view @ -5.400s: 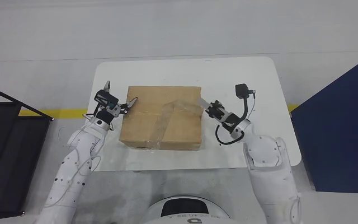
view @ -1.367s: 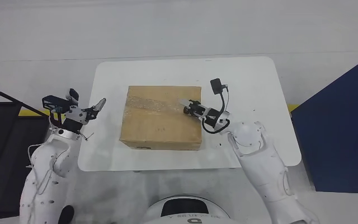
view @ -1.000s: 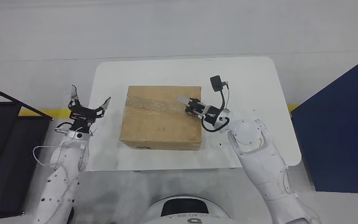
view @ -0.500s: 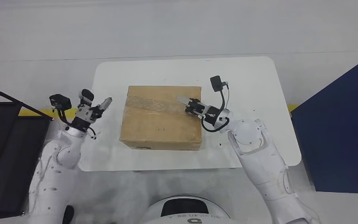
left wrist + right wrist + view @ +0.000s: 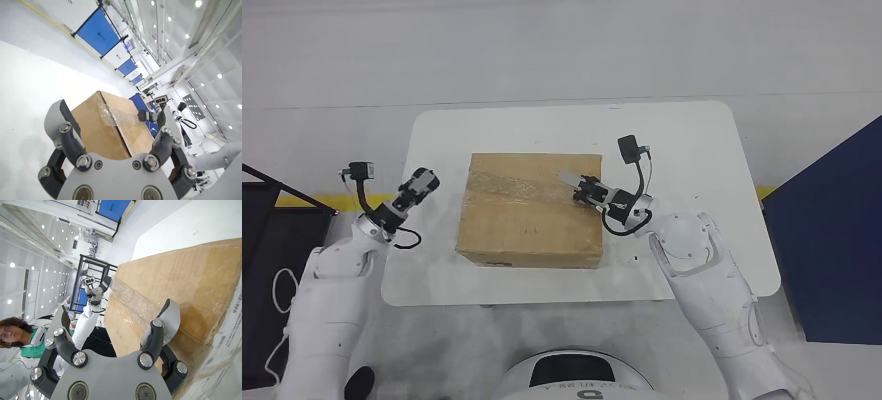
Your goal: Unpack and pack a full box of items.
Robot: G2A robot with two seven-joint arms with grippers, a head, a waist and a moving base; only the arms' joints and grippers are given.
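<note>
While its two grey fingers are standing spread wide and gripping nothing, the right pincer [image 5: 568,180] [image 5: 117,308] is hanging low over the right part of the lid of the brown, rectangular cardboard box [image 5: 527,225]. One fingertip is sitting close above the card, just beside the strip of crinkled clear tape [image 5: 514,184] [image 5: 132,294]; whether it is touching, I cannot tell. The left pincer [image 5: 428,181] [image 5: 113,106] is also gaping and holding nothing. It is hovering off the box's left side, apart from it, above the left edge of the white, round-cornered worktop [image 5: 672,140], with its fingers aiming at the box.

The box is sitting closed in the middle of the worktop, flat on its base. Its slightly longer axis is running left to right across the robot's front, and the lid seam and tape are running the same way.

Against the view from some five seconds back, the right pincer is now standing further in over the lid, having waited then at the box's right edge. The left pincer, then at the box's left edge, is now standing drawn back toward the worktop's rim. The box is lying where it was.
</note>
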